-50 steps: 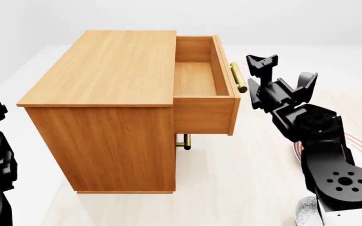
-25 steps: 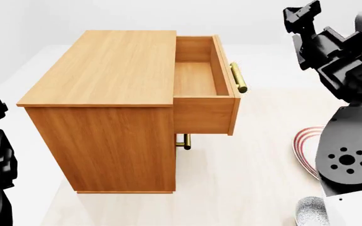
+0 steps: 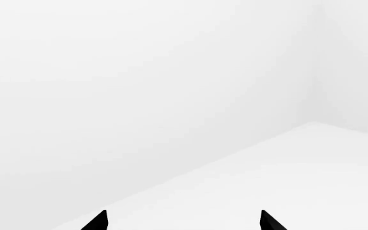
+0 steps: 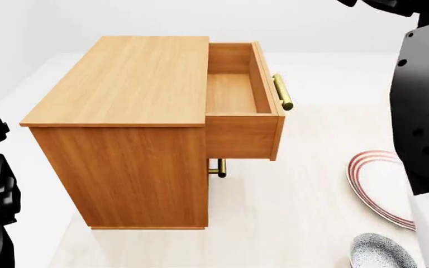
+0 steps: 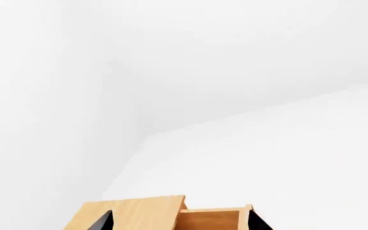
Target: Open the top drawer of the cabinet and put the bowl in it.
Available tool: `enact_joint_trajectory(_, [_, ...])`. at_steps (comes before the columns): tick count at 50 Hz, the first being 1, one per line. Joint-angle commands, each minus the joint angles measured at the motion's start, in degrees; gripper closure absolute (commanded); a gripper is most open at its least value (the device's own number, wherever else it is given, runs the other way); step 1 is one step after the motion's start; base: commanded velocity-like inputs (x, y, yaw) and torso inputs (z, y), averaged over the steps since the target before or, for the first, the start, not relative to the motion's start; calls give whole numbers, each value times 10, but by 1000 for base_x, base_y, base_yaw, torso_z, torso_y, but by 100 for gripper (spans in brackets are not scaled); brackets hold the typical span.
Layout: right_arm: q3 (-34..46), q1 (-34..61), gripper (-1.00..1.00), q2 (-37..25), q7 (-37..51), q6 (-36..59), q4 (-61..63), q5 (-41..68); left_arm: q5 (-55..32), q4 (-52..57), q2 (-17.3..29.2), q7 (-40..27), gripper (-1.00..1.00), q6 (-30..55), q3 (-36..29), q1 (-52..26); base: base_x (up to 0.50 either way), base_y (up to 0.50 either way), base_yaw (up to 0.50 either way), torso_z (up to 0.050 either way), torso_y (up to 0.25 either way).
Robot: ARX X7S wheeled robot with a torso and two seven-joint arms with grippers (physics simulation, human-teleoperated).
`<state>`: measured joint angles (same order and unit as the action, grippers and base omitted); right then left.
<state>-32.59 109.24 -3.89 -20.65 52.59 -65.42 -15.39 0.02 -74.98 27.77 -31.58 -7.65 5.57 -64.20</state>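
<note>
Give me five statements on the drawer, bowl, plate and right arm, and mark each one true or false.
1. The top drawer of the cabinet is pulled out. True.
2. The bowl lies inside the top drawer. False: it stands on the floor at the head view's lower right; the drawer is bare inside.
3. The plate with red rings lies beside the bowl. True.
4. The right gripper grips the brass handle. False: nothing touches the handle; in the right wrist view the fingers are spread wide with the cabinet far off.
5. All three drawers are open. False: only the top one is pulled out.
</note>
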Motion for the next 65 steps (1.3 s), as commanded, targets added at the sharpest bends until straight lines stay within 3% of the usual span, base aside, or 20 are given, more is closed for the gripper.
enact_joint_trajectory(1, [93, 45, -100, 25, 6, 76, -95, -22, -1, 0, 0, 1, -100, -2, 0, 2, 0, 0, 0, 0, 0])
enact_joint_trajectory(12, [255, 21, -100, 32, 11, 169, -95, 60, 0, 0, 0, 2, -100, -4, 0, 3, 0, 0, 0, 0, 0])
enact_joint_trajectory(29, [373, 7, -100, 33, 40, 193, -96, 142, 1, 0, 0, 0, -100, -8, -3, 4, 0, 0, 0, 0, 0])
enact_joint_trajectory(50, [440, -32, -100, 38, 40, 180, -96, 221, 1, 0, 0, -1, -100, -12, -9, 6, 0, 0, 0, 0, 0])
enact_joint_trajectory(65, [440, -45, -100, 38, 44, 179, -96, 221, 0, 0, 1, 2, -100, -15, -11, 7, 0, 0, 0, 0, 0])
